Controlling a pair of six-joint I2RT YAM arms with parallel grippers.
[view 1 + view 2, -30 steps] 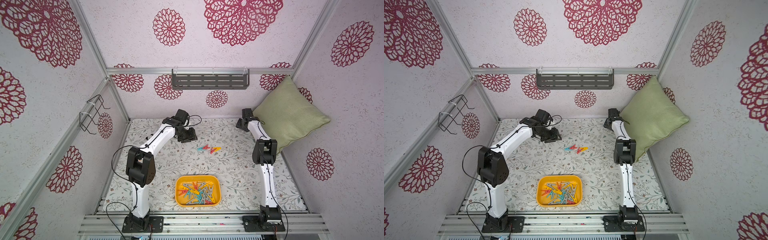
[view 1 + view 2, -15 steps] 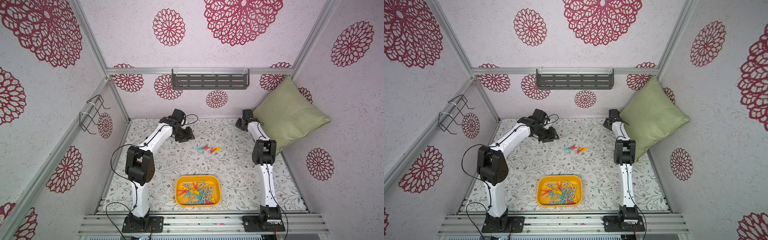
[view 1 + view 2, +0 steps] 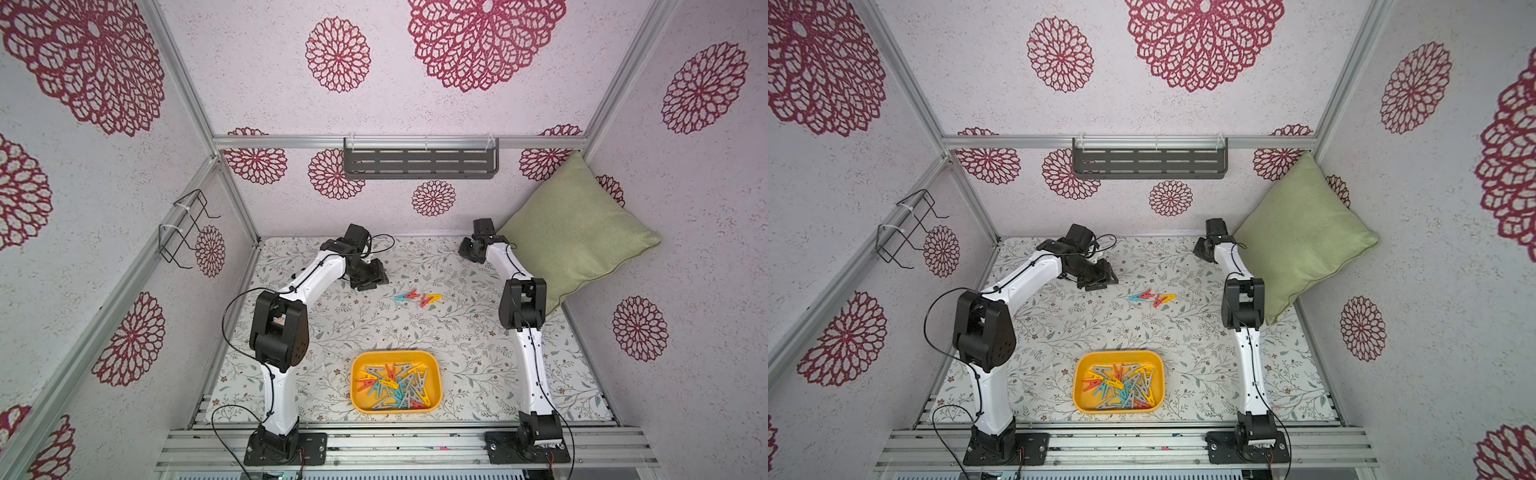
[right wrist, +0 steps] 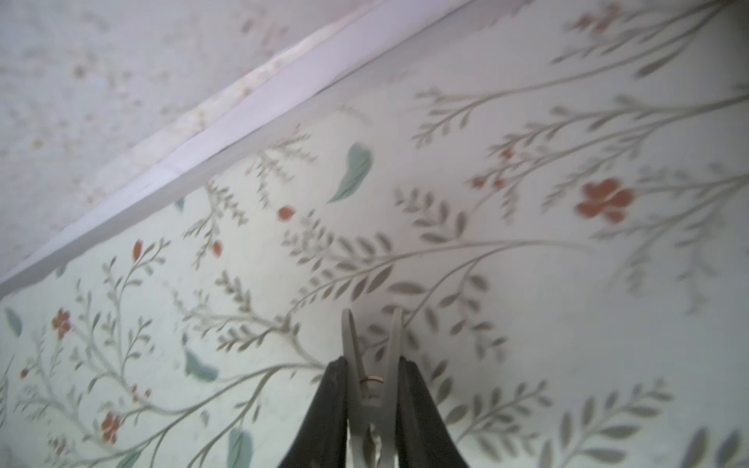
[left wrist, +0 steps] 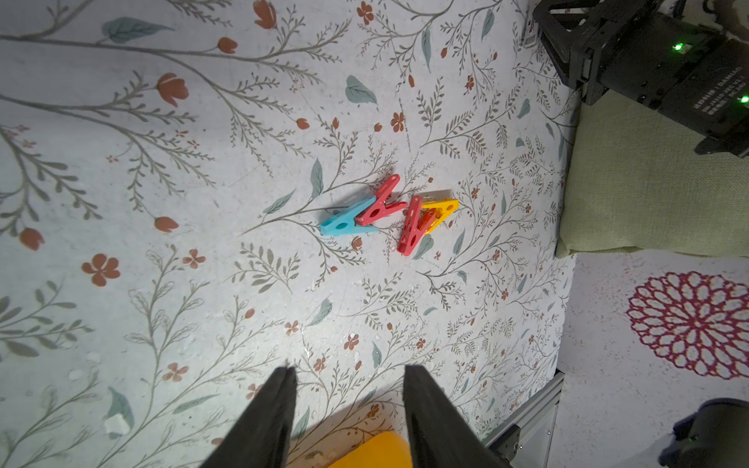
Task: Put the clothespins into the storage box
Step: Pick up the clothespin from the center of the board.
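The task is judged well advanced, though not finished. Toward the left, the left pincer (image 5: 348,368) is seen released, its two fingers spread above the floral counter (image 3: 332,332) with nothing between them, and it is aimed at the pegs lying loose beyond it. A little further right, near the front edge, one yellow-orange storage box (image 3: 435,376) is found. In it a tangled heap of red, yellow, teal and grey clothespins (image 3: 395,384) has been gathered (too overlapped for an exact count; some twenty may be guessed). Mid-counter, well apart from the box, four loose clothespins (image 5: 381,202) are left in a tight cluster: one teal-blue touching one red, then one red lying against one yellow. Further right, close to the back wall, the right pincer (image 4: 371,364) is seen clenched on one grey clothespin (image 4: 347,336), whose two prongs jut forward; whether it is lifted clear cannot be told. Five pegs are thus judged outstanding. At the far right, one green cushion (image 3: 573,232) is propped.
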